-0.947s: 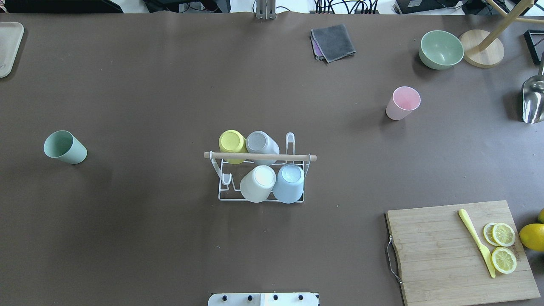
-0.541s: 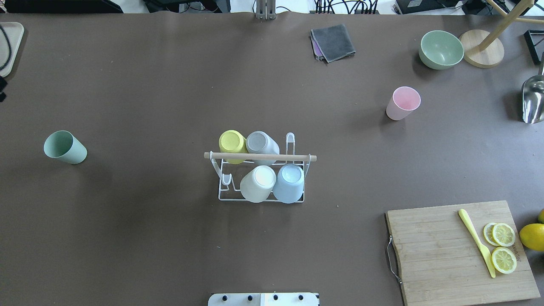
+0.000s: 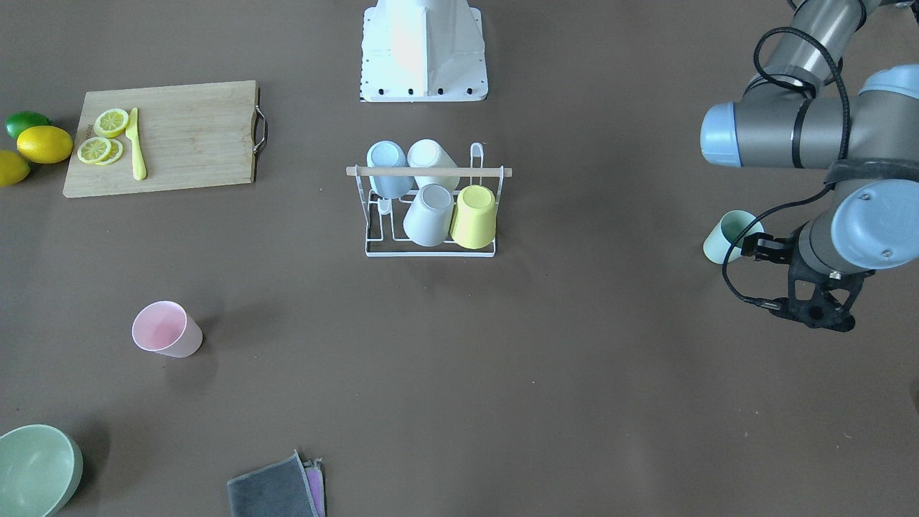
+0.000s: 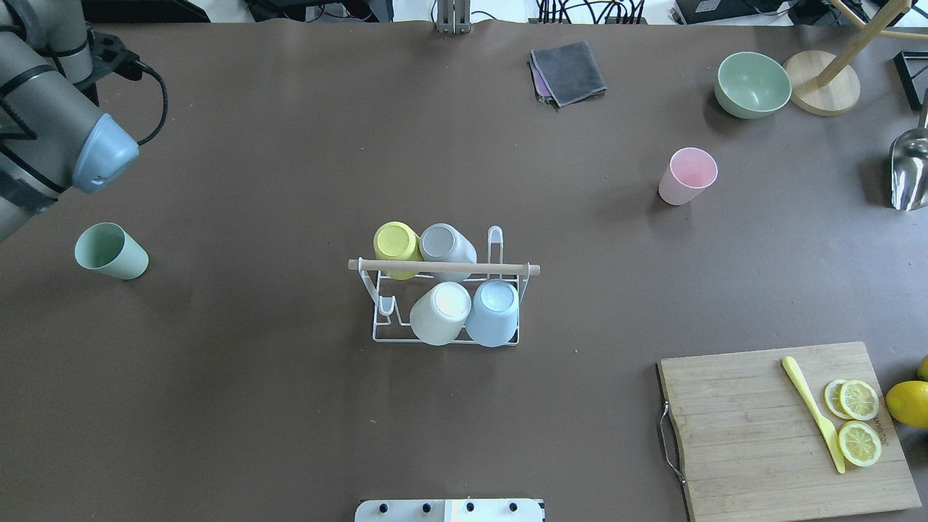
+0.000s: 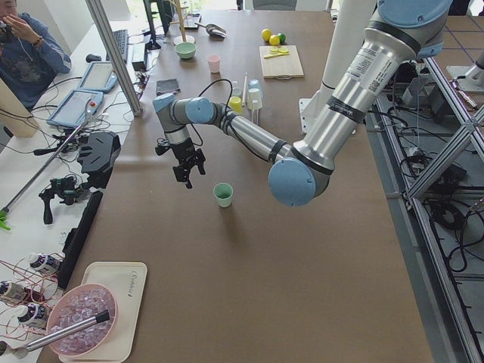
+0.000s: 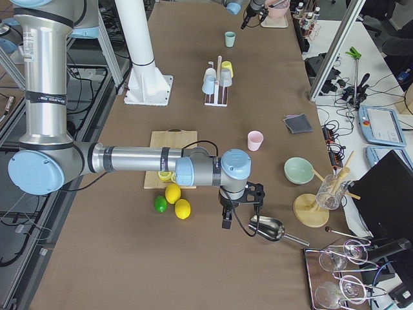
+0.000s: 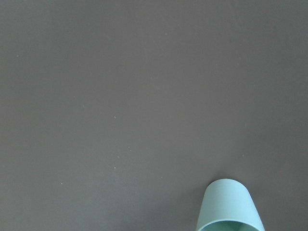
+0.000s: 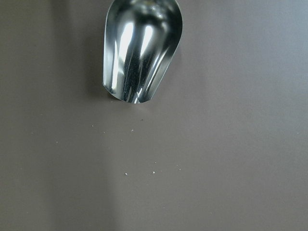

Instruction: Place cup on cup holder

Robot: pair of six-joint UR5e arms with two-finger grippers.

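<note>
The cup holder [image 4: 444,267], a white wire rack with a wooden rod, stands mid-table [image 3: 429,171] and carries several upturned cups. A green cup [image 4: 110,251] stands upright on the robot's left side of the table; it also shows in the front view [image 3: 729,237] and at the bottom of the left wrist view [image 7: 231,207]. A pink cup [image 4: 687,176] stands upright at the far right. My left gripper [image 3: 818,319] hangs over the table just beyond the green cup, looking open and empty. My right gripper [image 6: 226,223] hovers by a metal scoop [image 8: 139,53]; it is open and empty.
A cutting board [image 4: 786,428] with lemon slices and a yellow knife lies near right. A green bowl [image 4: 752,84], a wooden stand base [image 4: 821,92] and a grey cloth [image 4: 568,72] lie along the far edge. Lemons [image 4: 908,403] lie beside the board.
My left arm has come into the overhead view at the top left. The cups and the cup holder have not moved.
</note>
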